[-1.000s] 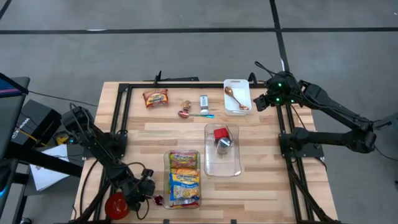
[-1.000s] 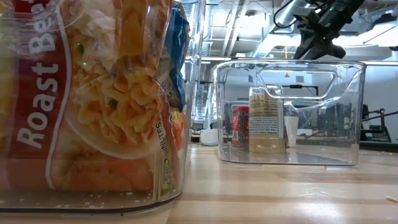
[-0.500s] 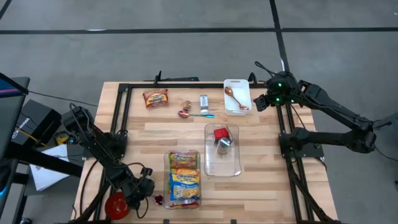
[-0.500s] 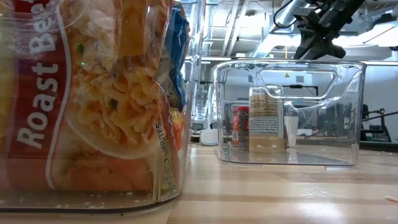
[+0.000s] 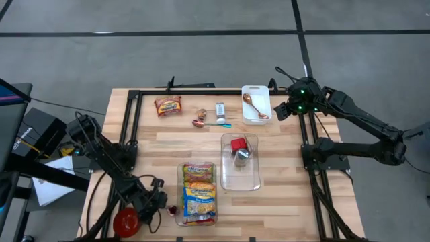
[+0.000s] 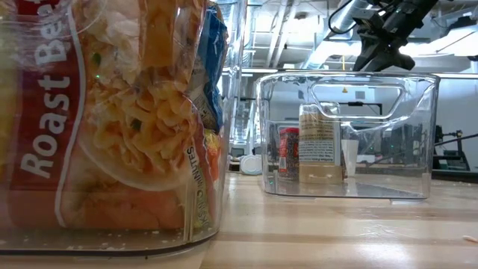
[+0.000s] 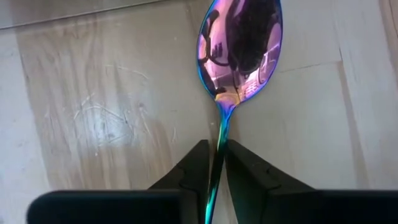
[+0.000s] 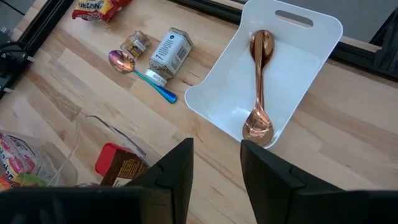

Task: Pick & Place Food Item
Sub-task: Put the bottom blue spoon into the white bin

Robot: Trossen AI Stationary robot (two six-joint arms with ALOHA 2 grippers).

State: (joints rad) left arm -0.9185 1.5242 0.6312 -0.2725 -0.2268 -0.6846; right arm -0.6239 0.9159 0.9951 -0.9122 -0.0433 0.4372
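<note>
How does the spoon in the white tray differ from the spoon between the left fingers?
The tray spoon is copper; the left spoon is iridescent purple-blue. The tray spoon lies free in the white tray; the left spoon lies on the bare table, its handle between the left gripper fingers. Both are shiny spoons.

The high view looks down at a slant on most of the tabletop (image 5: 282,202) and both arms, from well above. The low view sits at tabletop height, pressed against a clear bin of noodle packets (image 6: 112,119), facing level across the wood to a second clear bin (image 6: 347,134) and the room beyond. Both bins show from overhead too. The left wrist view faces down, very close to the wood, onto an iridescent spoon (image 7: 239,50). The right wrist view looks from higher up over the white tray (image 8: 283,81), which the high view also shows.
</note>
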